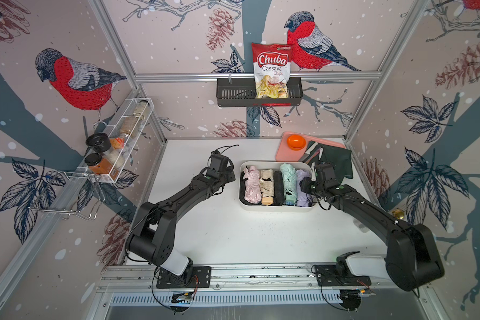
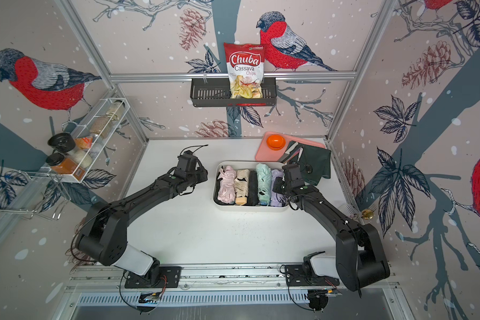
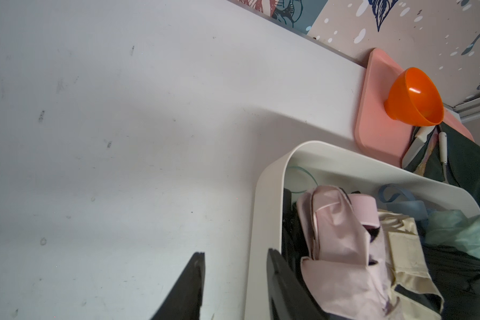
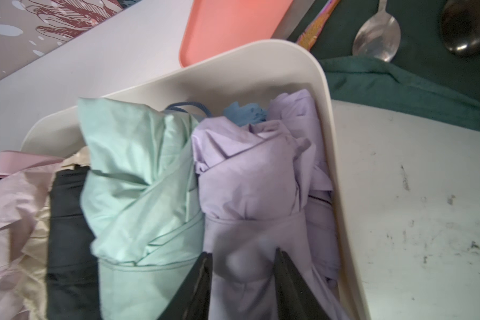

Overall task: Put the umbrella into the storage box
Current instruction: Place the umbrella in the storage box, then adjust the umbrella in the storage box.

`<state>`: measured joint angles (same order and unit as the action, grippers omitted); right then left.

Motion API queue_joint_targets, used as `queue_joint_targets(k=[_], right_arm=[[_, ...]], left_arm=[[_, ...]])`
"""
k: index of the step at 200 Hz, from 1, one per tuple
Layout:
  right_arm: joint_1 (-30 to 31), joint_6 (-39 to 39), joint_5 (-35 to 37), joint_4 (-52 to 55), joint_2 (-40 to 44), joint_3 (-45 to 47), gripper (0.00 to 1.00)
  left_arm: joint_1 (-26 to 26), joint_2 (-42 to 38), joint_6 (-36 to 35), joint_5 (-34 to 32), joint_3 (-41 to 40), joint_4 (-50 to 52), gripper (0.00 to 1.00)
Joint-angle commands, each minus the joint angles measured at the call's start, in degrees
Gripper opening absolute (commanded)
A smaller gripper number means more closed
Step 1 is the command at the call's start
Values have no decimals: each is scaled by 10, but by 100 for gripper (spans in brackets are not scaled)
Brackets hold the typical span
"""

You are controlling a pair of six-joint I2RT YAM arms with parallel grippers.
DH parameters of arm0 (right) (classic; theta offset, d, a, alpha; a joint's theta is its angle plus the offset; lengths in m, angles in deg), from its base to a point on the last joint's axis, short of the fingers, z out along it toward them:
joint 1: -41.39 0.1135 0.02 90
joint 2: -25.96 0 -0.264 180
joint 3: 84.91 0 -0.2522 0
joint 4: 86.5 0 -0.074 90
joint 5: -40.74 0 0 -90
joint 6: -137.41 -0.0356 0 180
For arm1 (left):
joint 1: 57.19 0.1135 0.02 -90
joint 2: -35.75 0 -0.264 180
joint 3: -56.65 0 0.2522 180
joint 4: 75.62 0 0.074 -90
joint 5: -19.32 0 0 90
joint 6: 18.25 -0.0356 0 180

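Bare white table (image 1: 219, 235) runs in front and to left of storage box (image 1: 275, 208). Pink tray (image 1: 286, 155), green cloth (image 1: 341, 166) crowd far right corner. Box packed: 5 folded umbrellas (image 1: 287, 180) side by side. Left gripper (image 3: 235, 252) spread, above table left of box. Right gripper (image 4: 243, 251) part open, empty, above lilac umbrella (image 4: 255, 177), inside box against right wall.
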<state>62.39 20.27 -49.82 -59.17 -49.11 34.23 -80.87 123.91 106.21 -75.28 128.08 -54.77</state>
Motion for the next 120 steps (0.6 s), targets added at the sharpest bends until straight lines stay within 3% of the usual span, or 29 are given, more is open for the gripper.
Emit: queue_joint_targets(k=[1, 30, 120], right_arm=[[13, 5, 11, 16, 6, -36, 45], [34, 7, 10, -1, -25, -70, 45], [59, 9, 12, -22, -186, -107, 29]], left_arm=[[6, -13, -8, -16, -2, 9, 41], [22, -26, -10, -18, -2, 7, 41], [88, -67, -2, -12, -60, -28, 41]])
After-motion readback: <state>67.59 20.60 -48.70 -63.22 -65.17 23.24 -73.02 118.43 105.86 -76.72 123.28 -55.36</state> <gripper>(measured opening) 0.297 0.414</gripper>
